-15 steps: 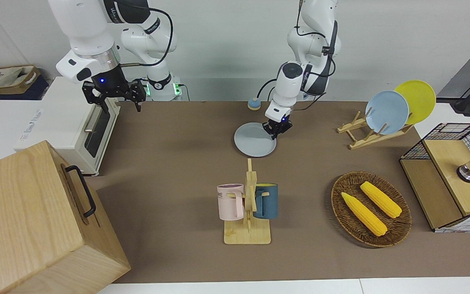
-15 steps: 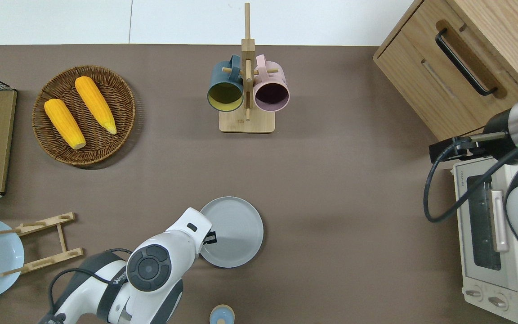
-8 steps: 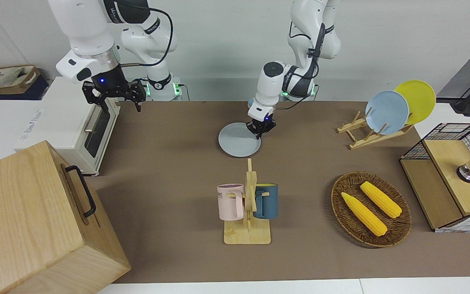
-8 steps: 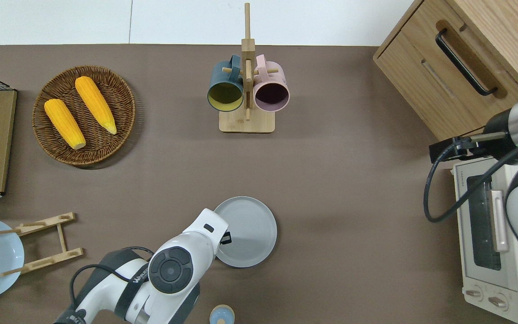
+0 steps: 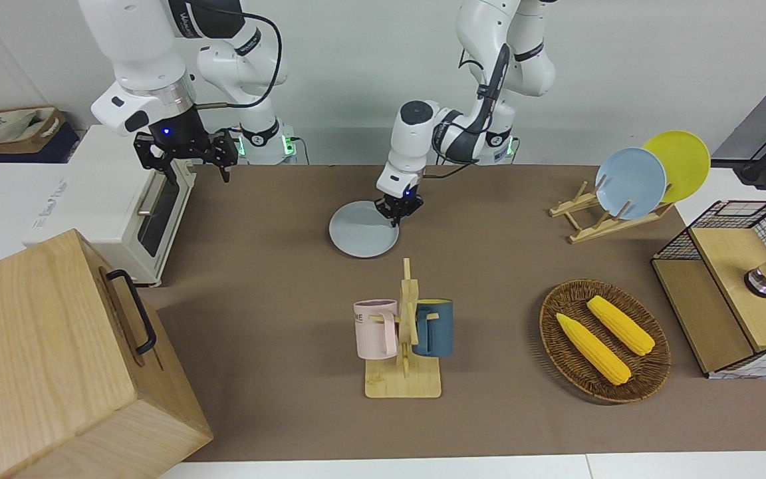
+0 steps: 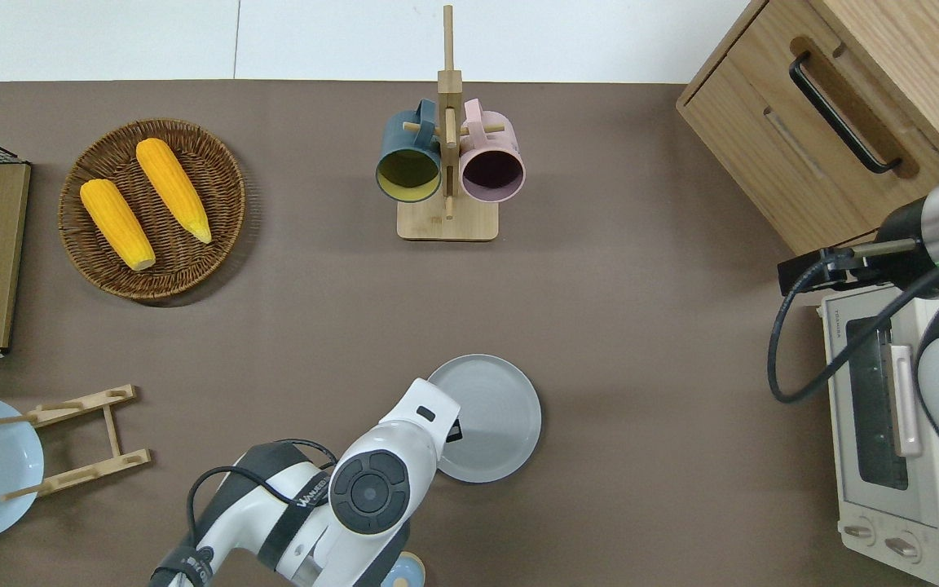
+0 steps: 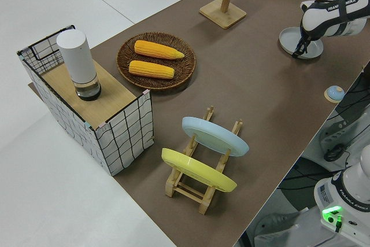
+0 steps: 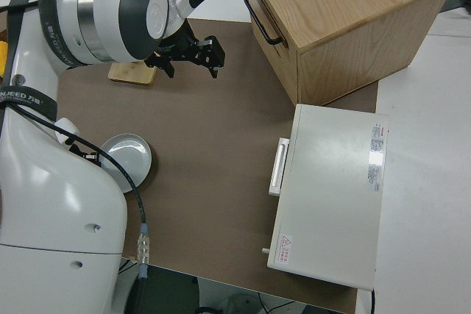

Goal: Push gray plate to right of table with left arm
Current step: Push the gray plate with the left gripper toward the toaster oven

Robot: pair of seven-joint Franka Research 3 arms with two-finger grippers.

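The gray plate (image 5: 362,231) (image 6: 495,412) lies flat on the table (image 6: 649,342), nearer to the robots than the mug stand. My left gripper (image 5: 397,211) (image 6: 452,430) is down on the plate, at its rim on the side toward the left arm's end, with the fingers shut and the rim pinched between them. The left side view shows that gripper (image 7: 298,53) at the edge of the plate (image 7: 304,42). The right arm is parked, and its gripper (image 5: 187,152) (image 8: 190,55) is open.
A wooden stand with a teal and a pink mug (image 6: 447,163) stands farther from the robots than the plate. A toaster oven (image 6: 897,440) and a wooden drawer box (image 6: 828,114) occupy the right arm's end. A corn basket (image 6: 192,269) and plate rack (image 5: 612,213) are toward the left arm's end.
The left gripper has slid steadily toward the right arm's end of the table, pushing the gray plate along with it. The right arm has not moved.
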